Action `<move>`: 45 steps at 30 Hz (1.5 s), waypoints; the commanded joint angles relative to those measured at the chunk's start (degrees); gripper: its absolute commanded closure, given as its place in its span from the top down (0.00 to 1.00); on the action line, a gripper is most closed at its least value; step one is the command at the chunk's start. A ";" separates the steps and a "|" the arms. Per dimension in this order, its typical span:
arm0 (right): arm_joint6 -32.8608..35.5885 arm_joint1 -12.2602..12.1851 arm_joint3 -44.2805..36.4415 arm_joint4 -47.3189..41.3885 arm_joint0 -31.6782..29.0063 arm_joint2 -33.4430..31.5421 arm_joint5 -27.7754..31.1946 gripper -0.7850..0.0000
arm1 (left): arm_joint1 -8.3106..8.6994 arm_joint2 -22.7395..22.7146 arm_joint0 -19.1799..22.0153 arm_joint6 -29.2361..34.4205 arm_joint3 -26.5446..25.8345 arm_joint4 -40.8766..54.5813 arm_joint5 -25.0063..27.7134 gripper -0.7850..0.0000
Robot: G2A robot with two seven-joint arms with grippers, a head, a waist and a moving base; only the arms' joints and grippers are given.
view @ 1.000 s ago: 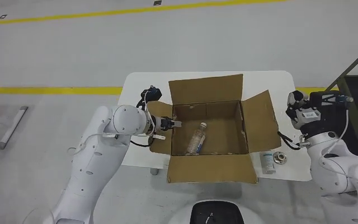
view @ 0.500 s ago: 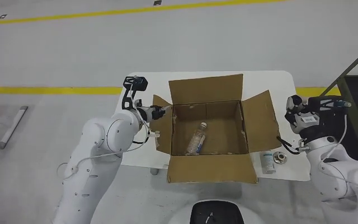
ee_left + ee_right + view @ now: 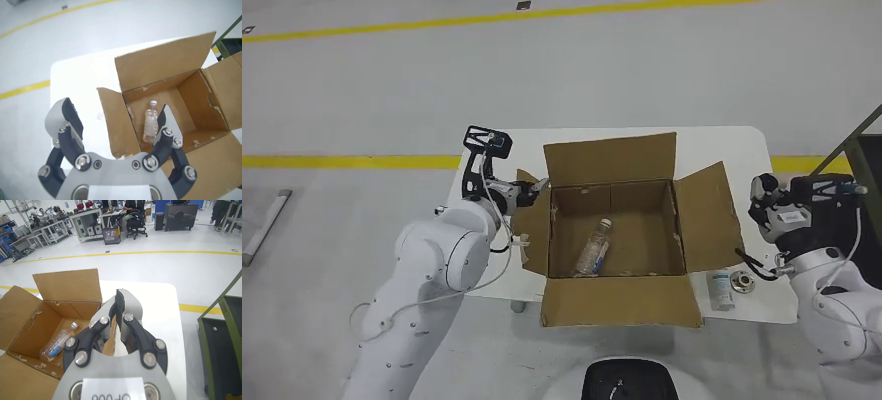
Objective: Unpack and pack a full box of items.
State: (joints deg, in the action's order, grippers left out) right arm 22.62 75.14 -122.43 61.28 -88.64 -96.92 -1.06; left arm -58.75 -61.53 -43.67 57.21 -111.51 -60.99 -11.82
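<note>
An open cardboard box [image 3: 707, 215] [image 3: 132, 64] [image 3: 66, 285] stands in the middle of the white table [image 3: 712, 145]. One clear plastic bottle [image 3: 592, 249] [image 3: 151, 123] [image 3: 56, 344] with a white cap lies on the box floor. My left gripper [image 3: 530, 186] [image 3: 117, 115] hangs open and holds nothing, raised above the box's left flap. My right gripper [image 3: 764, 192] [image 3: 119, 295] is shut on nothing, just beyond the box's right flap, above the table.
A small white container [image 3: 722, 290] and a round metal piece [image 3: 742, 282] lie on the table right of the box. A green metal cart [image 3: 217, 332] [image 3: 867, 140] stands off the table's right edge. Bare tabletop lies left of the box [image 3: 75, 75].
My left gripper has pulled back from the box's left flap, rising and shifting toward the far left. The right arm has barely shifted. The bottle lies where it was.
</note>
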 commanded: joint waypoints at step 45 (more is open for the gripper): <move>55.07 -2.58 2.32 5.04 0.83 -3.34 -5.79 0.00 | 0.69 -1.92 -8.01 -9.87 -3.90 -11.99 5.13 1.00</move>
State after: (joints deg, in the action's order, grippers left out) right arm 76.56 72.57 -121.59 66.92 -89.70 -101.05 -6.08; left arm -58.06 -63.45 -51.68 47.34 -115.41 -72.98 -6.69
